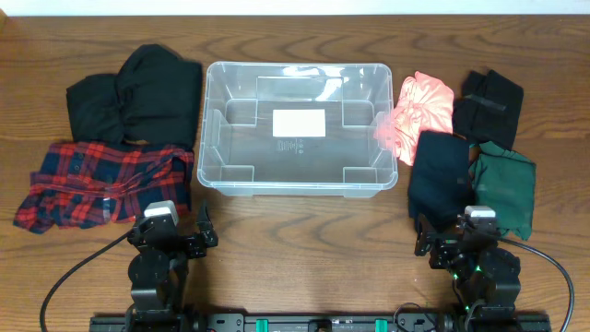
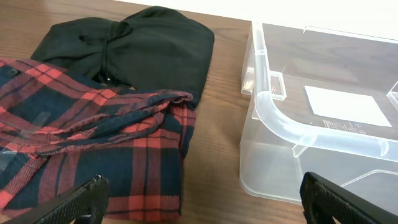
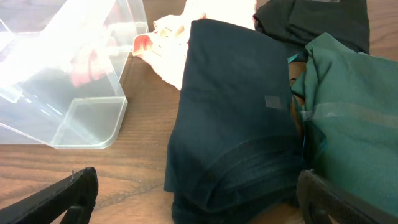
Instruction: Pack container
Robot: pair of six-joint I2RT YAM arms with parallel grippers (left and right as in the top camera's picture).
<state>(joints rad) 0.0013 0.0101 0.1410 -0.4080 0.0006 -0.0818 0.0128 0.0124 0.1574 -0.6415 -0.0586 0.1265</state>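
The left hand and right hand stood wide open and empty, and the container, ahead between them on the worktop, appeared light, rigid and slippery, best gripped by its rim.

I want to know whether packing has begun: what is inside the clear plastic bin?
The large rectangular clear plastic bin is empty; only the white label on its base shows. Open-topped and see-through, it hides nothing inside.

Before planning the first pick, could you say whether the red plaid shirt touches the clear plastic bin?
Apart: left wrist view shows bare table between red plaid shirt and clear plastic bin.
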